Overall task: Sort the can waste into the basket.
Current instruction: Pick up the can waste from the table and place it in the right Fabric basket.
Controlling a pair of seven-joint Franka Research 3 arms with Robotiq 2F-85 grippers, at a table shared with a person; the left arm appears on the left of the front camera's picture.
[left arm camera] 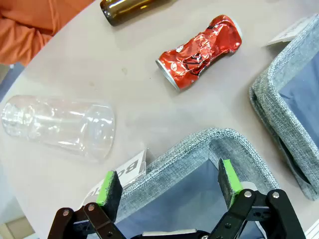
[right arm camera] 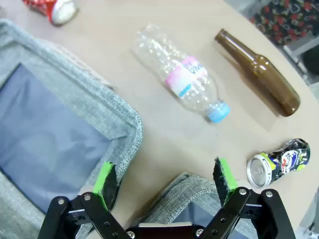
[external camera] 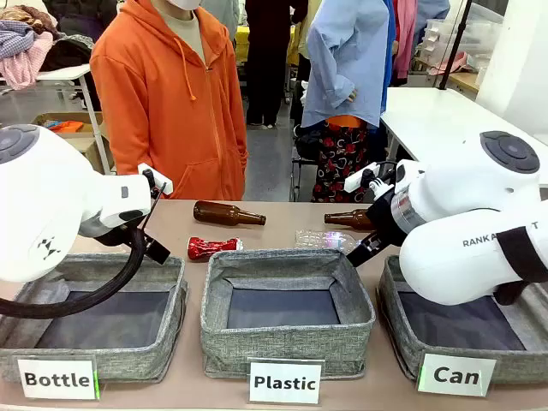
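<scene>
Red crushed can (external camera: 214, 247) lies on its side on the desk (external camera: 278, 233), behind the gap between the Bottle basket (external camera: 137, 360) and the Plastic basket (external camera: 287, 342). Nothing touches it. Dark can (right arm camera: 279, 162), silver end toward the camera, lies on the desk toward the right edge, near the base of a brown bottle (right arm camera: 259, 69) but apart from it. Can basket (external camera: 399, 338) sits at the near right corner of the desk. The part of its floor that shows is bare; the rest is behind the right arm.

Left gripper (left arm camera: 169, 179): jaws wide and empty, hanging over the far corner of the Bottle basket, red can ahead and well apart. Right gripper (right arm camera: 164, 174): jaws wide and empty, over a grey basket corner, with the dark can off to one side and a clear plastic bottle (right arm camera: 182, 79) ahead.

Status, my read: zero of two cans sorted, no grasp begun. To do: pick each can, carry it to the Can basket, drop it. Right arm looks best placed for the dark can. Red can is nearer the left arm but farthest from the target basket, so it likely needs a cross-desk carry. Person (external camera: 171, 103) stands at the far edge.
</scene>
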